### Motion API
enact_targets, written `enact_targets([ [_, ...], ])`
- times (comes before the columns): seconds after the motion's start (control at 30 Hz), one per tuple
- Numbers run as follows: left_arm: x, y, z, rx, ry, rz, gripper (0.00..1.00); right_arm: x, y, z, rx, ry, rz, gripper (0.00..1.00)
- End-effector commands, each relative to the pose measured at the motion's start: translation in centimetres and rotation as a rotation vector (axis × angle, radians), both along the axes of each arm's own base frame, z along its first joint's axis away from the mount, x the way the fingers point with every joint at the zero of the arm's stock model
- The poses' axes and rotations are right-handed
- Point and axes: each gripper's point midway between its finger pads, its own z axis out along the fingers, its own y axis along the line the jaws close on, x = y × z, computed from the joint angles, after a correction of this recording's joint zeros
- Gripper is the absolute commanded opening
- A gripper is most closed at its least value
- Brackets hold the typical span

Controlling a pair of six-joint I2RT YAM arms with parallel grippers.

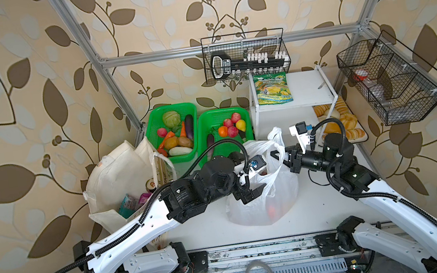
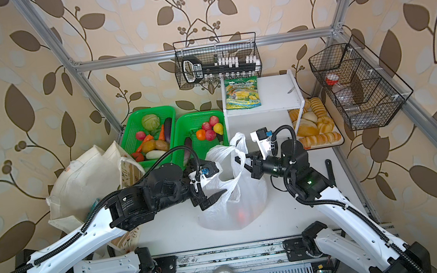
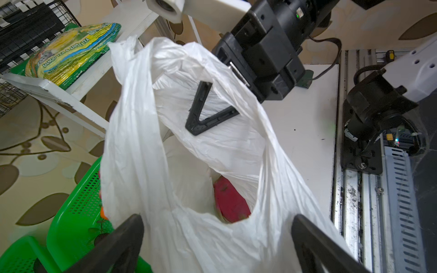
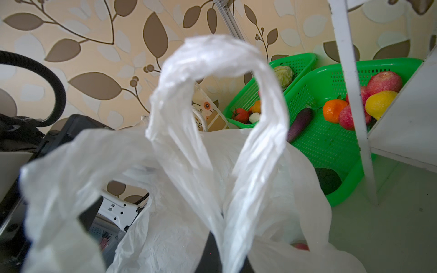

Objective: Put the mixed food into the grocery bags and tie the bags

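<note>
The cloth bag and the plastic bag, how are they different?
The cloth bag is thick and cream; the plastic bag is thin and see-through white. The cloth bag holds packets and a can; the plastic bag holds a pink fruit. Nothing grips the cloth bag; the right gripper pinches the plastic bag's handle. Both are untied and hold food.

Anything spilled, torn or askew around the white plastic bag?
Nothing stands out. The thin white plastic carrier bag stands upright, pink dragon fruit inside; right gripper pinches its handle, left gripper open over its rim.
</note>
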Motion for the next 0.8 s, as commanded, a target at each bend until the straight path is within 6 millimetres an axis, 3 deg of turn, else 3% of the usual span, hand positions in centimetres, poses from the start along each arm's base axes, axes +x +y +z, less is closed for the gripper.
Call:
enact_targets([
  [0.0,-0.8,-0.9,1.8,-0.064,0.001,-0.057,0.99,0.0,0.0,1.4,0.008,-0.025,-0.006,0.00],
  [0.23,-0.6,-1.1,2.6,-0.074,0.032,-0.034,0.99,-0.1,0.2,1.8,0.031,-0.021,0.006,0.00],
  [0.57,-1.9,-1.1,5.0,-0.206,0.097,-0.053,0.99,0.2,0.2,1.5,0.030,-0.005,-0.001,0.00],
  [0.77,-2.1,-0.9,3.5,-0.132,0.045,-0.025,0.99,0.4,0.3,1.3,0.027,0.001,-0.003,0.00],
])
